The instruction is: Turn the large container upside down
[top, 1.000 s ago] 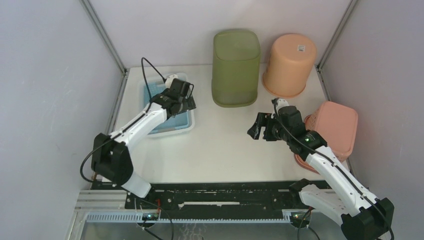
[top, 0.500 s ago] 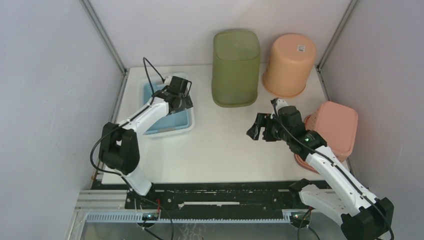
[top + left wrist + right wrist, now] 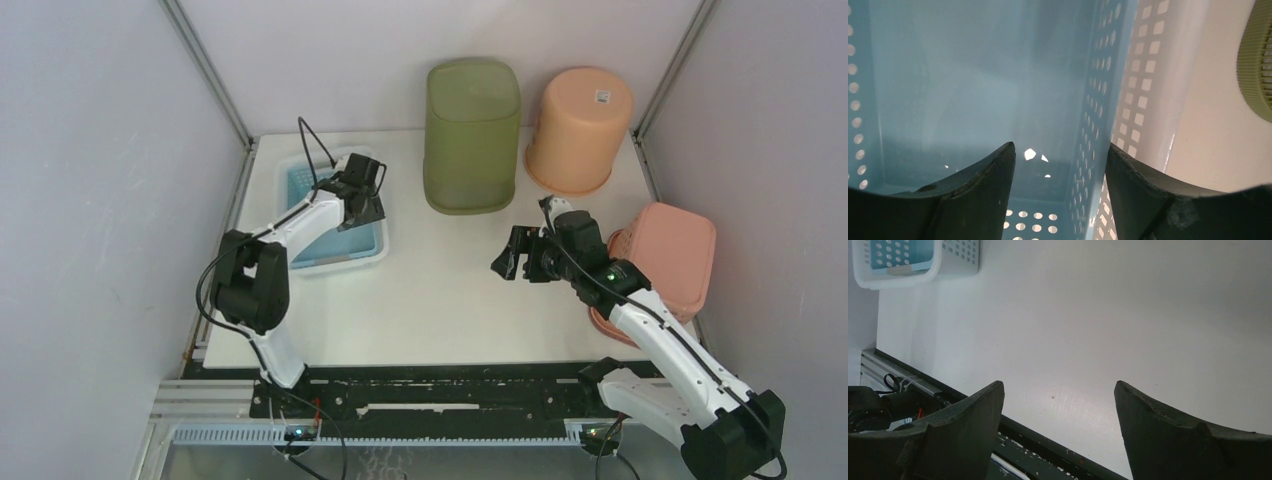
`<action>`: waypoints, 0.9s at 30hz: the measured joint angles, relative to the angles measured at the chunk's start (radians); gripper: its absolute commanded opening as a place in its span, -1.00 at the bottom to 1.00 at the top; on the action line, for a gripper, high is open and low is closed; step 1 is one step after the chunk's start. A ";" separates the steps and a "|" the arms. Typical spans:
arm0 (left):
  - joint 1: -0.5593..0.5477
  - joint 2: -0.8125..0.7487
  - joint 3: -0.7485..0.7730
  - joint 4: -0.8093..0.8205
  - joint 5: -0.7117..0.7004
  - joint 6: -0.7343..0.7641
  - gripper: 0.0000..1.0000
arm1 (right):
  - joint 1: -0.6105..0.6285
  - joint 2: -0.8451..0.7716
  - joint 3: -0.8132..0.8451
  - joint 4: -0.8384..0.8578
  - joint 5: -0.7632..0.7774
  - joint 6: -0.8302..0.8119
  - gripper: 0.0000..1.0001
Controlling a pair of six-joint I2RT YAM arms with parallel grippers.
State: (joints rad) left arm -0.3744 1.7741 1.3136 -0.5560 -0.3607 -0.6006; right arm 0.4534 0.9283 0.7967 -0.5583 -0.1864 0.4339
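L claw [image 3: 1060, 148], jaws apart, straddling blue basket [image 3: 948, 75] wall.

One blue basket [image 3: 350, 246]; one green container [image 3: 471, 135]; one orange bucket [image 3: 580, 128]; one pink basket [image 3: 672, 258], perhaps two stacked.

The basket [image 3: 345, 262] lies at the table's [image 3: 440, 290] left rear, the tall bin [image 3: 472, 135] rear centre, the bucket [image 3: 580, 128] just right of it, the tub [image 3: 668, 255] at the right edge. The left gripper [image 3: 1058, 155] straddles the basket's right wall.
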 measured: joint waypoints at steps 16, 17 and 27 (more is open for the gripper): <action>0.013 0.057 0.091 -0.033 -0.022 0.049 -0.83 | 0.000 0.010 0.000 0.008 -0.008 0.000 0.78; 0.013 0.053 0.095 -0.042 -0.028 0.052 -0.84 | 0.000 0.010 0.000 0.008 -0.009 0.001 0.78; 0.048 -0.089 0.243 -0.168 -0.037 0.086 -0.85 | 0.008 0.010 0.000 0.031 -0.027 0.004 0.78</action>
State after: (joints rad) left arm -0.3260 1.6852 1.5570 -0.7242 -0.3981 -0.5144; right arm 0.4618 0.9382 0.7967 -0.5278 -0.2134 0.4381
